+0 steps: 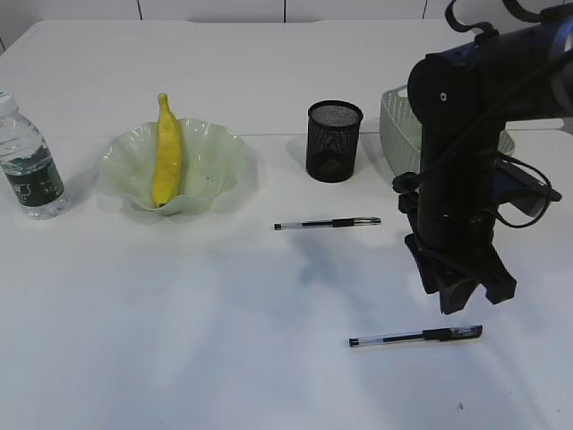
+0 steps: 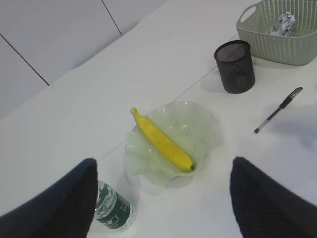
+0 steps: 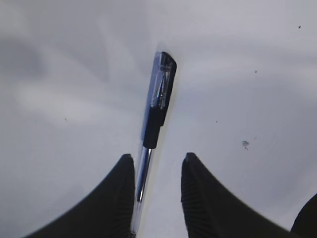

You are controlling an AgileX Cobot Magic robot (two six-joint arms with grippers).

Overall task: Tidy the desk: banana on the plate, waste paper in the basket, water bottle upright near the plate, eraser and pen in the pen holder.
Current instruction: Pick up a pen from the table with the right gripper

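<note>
the banana [image 1: 166,152] lies lengthwise in the plate [image 1: 219,152], so that step looks done, and the water bottle [image 1: 29,161] stands upright just to the plate's left, close enough to count as near it. the waste paper [image 2: 284,23] sits inside the basket [image 2: 277,47], seen from the left wrist view. what remains, as far as these views show, is the pens — one pen [image 1: 328,223] lies flat on the desk [image 1: 179,340] in front of the pen holder [image 1: 334,141], and a second pen [image 1: 416,337] lies nearer the front edge, to the right. the eraser i cannot find in any view; whether it is already inside the mesh cup cannot be told.

the right gripper [image 1: 464,288] hangs pointing down, just above the capped end of the nearer pen. in the right wrist view its fingers [image 3: 119,198] stand partly apart, straddling the clear barrel without clamping it — a stance that suits a pinch across the pen's narrow width, since a thin round barrel lying flat gives little else to grip. nothing is held yet.

the left gripper [image 2: 163,198] hovers high, short of the plate and bottle, with its fingers spread wide and empty, probably parked clear so the right arm has room to work.
</note>
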